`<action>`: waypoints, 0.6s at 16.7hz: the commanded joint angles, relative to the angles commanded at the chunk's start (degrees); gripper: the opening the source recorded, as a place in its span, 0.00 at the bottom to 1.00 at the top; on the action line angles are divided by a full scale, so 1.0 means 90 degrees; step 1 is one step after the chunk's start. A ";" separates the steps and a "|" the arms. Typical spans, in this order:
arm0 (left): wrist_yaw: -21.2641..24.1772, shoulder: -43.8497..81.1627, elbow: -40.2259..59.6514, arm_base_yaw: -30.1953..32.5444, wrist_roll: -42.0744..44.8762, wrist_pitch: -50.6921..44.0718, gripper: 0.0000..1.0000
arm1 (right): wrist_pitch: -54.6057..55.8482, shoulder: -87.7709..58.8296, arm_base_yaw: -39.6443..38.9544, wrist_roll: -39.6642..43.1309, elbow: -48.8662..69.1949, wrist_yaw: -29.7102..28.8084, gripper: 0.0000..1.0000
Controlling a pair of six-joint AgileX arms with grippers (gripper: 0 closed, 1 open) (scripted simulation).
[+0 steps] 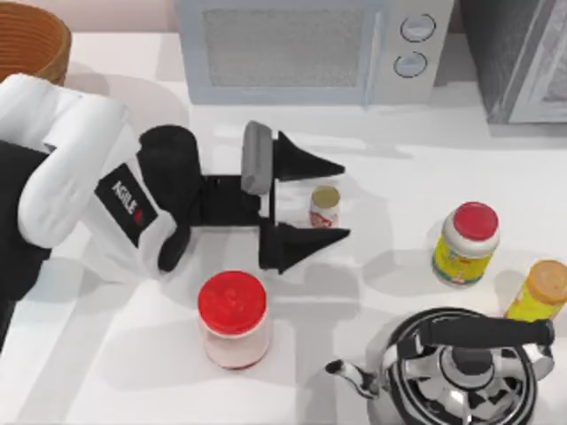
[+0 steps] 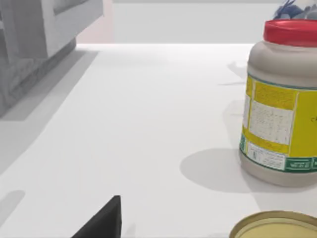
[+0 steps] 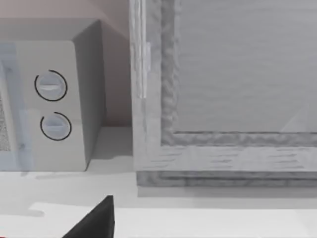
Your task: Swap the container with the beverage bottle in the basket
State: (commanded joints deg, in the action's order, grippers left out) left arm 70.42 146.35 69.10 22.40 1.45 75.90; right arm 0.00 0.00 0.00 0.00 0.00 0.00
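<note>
The bottle point(image 1: 325, 206) sits upright on the table, tiny and white with red print and a dull gold cap, right between the fingers of the left gripper point(image 1: 314, 202). The jaws are spread wide with a gap on both sides, so nothing's gripped now. In the left wrist view its cap point(image 2: 275, 226) is just below the camera.

So I'd say the swap is under way: the bottle has just been set down and let go, and the basket point(image 1: 31, 40) is well away at the table's back left corner. What's inside it can't be seen.

Nearby: a red-lidded jar point(image 1: 233, 319), a yellow-labelled bottle point(image 1: 466, 243), a kettle point(image 1: 465, 367).
</note>
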 joint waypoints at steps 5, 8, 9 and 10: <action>-0.0282 -0.0386 -0.0216 -0.0184 -0.0001 -0.0268 1.00 | 0.0000 0.0000 0.0000 0.0000 0.0000 0.0000 1.00; -0.0905 -0.1370 -0.0736 -0.0500 -0.0001 -0.0908 1.00 | 0.0000 0.0000 0.0000 0.0000 0.0000 0.0000 1.00; -0.1166 -0.1830 -0.0966 -0.0622 -0.0001 -0.1187 1.00 | 0.0000 0.0000 0.0000 0.0000 0.0000 0.0000 1.00; -0.1451 -0.2365 -0.1224 -0.0747 -0.0001 -0.1497 1.00 | 0.0000 0.0000 0.0000 0.0000 0.0000 0.0000 1.00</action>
State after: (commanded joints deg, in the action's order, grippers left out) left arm 57.36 125.06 58.08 15.67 1.44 62.43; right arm 0.00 0.00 0.00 0.00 0.00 0.00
